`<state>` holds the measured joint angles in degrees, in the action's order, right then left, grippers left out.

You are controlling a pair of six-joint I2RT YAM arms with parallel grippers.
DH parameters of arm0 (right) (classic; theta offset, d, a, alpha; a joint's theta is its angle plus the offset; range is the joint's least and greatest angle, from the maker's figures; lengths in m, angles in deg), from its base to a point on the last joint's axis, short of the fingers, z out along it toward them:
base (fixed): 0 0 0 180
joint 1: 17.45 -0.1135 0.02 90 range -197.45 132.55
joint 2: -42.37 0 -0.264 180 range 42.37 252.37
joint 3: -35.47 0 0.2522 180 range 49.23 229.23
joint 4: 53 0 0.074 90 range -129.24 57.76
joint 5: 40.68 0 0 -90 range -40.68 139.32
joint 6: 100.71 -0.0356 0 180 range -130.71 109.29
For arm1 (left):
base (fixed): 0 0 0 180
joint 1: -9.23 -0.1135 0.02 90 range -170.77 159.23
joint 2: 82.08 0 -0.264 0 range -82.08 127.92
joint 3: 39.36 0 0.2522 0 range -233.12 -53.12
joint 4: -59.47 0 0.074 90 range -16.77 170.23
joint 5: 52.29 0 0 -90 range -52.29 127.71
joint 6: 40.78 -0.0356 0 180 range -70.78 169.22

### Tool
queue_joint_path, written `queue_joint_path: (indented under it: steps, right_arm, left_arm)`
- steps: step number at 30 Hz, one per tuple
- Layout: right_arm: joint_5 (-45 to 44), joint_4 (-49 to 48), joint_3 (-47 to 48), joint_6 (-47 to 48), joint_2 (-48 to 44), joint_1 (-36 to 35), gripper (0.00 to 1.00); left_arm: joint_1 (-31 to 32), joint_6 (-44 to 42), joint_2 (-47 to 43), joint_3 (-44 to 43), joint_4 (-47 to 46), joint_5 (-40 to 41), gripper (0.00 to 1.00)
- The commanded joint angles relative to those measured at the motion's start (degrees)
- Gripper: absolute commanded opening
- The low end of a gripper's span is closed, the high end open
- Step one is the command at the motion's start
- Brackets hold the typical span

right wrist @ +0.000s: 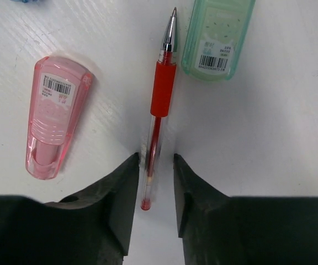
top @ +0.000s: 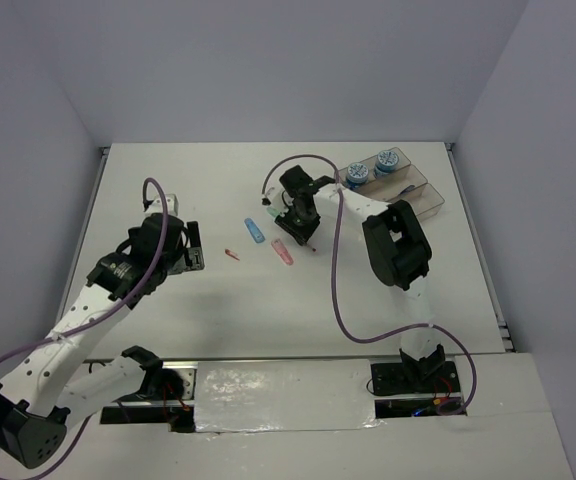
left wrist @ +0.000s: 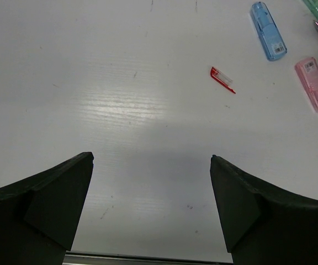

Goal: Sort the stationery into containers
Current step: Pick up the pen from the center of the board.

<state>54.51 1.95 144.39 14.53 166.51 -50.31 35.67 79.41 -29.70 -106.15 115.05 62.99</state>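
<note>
Right fingers: standing narrowly apart, straddling the rear end of the red pen, a slim gap showing on one side
Pen location: lying flat on the table, between the pink piece and the green piece
Left fingers: standing wide apart, holding nothing

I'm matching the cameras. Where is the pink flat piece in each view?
Top external: pink flat piece, near picture centre.
Left wrist: right edge, upper half.
Right wrist: left side, beside the red pen.
Landmark: blue flat piece, up-left of it in top and left wrist.
</note>
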Motion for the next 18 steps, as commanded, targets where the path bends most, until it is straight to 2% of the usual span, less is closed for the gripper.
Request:
queue_joint_path:
  steps: [1, 5, 7, 10, 15, 18]
  right_arm:
    - [0.5, -0.8, -2.4, 0.3, 2.2, -0.8, 0.36]
    - [2.6, 0.8, -1.9, -0.4, 3.9, -1.2, 0.26]
    - [3.1, 1.3, -1.4, -0.8, 4.2, -1.3, 0.18]
    - [3.7, 0.6, -2.3, -1.2, 3.3, -1.4, 0.00]
    - [6.9, -4.3, -7.2, -5.0, -3.8, -1.4, 0.00]
    - [4.1, -9.6, -11.1, -10.6, -10.9, -1.4, 0.00]
  left_arm:
    - [-0.3, -0.9, 0.3, -0.1, -1.6, -0.8, 0.99]
    - [-0.3, -0.9, -0.1, 0.0, -1.7, -0.8, 0.99]
    - [-0.3, -0.8, -0.2, 0.0, -1.7, -0.7, 0.99]
    - [-0.3, -0.8, -0.1, 0.1, -1.7, -0.8, 0.99]
    - [-0.4, 0.5, 1.2, -0.3, -1.3, -1.8, 0.99]
    - [-0.4, 4.7, 2.2, -0.5, -1.0, -3.7, 0.99]
